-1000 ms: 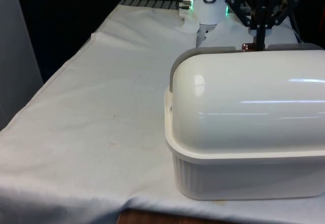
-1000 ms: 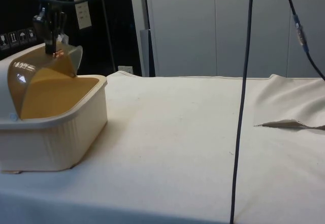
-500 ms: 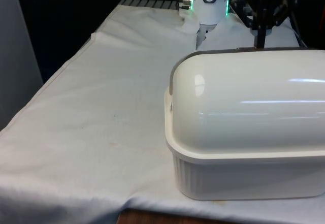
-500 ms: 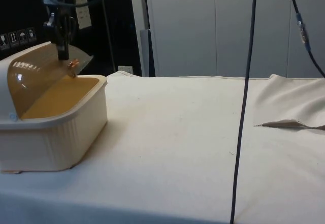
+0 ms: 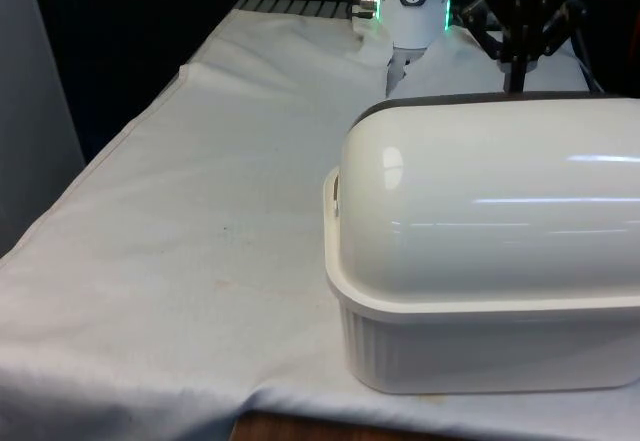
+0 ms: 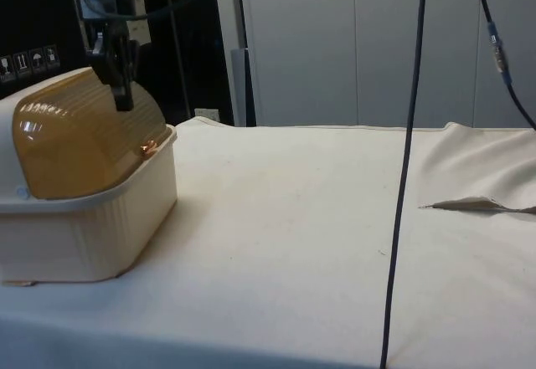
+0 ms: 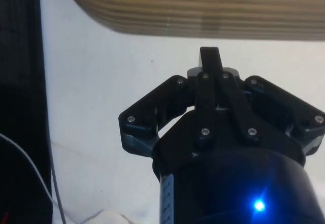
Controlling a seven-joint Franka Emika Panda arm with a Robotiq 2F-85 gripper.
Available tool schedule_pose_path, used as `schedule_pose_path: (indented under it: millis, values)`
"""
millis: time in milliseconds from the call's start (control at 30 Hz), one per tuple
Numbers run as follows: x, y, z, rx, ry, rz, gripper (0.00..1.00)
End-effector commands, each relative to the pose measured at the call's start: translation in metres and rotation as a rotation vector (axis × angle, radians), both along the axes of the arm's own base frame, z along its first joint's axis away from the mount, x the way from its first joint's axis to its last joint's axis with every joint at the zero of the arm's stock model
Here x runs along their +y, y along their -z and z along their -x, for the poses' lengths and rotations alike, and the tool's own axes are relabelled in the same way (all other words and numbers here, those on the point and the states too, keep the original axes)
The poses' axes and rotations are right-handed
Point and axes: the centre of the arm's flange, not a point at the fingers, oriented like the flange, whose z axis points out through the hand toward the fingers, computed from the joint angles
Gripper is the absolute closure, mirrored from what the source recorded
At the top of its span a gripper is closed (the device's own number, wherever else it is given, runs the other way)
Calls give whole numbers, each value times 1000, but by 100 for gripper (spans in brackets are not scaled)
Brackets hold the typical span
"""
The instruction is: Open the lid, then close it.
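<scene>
A cream bread box [image 5: 480, 346] stands at the front view's right, its white domed shell [image 5: 480, 191] turned to that camera. In the side view its ribbed amber roll lid [image 6: 88, 139] lies drawn down to the base's rim [image 6: 100, 189], with a small copper knob [image 6: 148, 146] at the lid's lower edge. My gripper [image 6: 124, 101] hangs just above the lid's curve, apart from the knob. The black fingers [image 7: 209, 57] are pressed together with nothing between them, over the ribbed lid [image 7: 203, 5]. The gripper [image 5: 517, 81] also rises behind the box's top.
A black cable [image 6: 404, 176] hangs down across the side view. The white cloth [image 6: 335, 218] stretches flat beside the box, with a raised fold [image 6: 477, 205] far along it. The table's edge [image 5: 120, 141] runs along the front view's left.
The roll lid has come down from partly open to fully shut. My gripper travelled with it over the box's curve and now stands off the knob.
</scene>
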Motion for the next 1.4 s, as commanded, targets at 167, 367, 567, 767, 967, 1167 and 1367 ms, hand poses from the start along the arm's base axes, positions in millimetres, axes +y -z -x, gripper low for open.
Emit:
schedule_pose_path:
  millis: [167,367,567,767,967,1167,1367]
  values:
    - [4,6,6,44,-3,4,100]
    - [9,11,18,96,-2,11,100]
    - [9,9,28,103,-3,11,100]
    - [8,8,36,115,-8,6,100]
    - [5,2,57,101,-10,13,100]
    - [3,-2,73,101,-15,16,100]
    - [0,-4,88,99,-17,20,100]
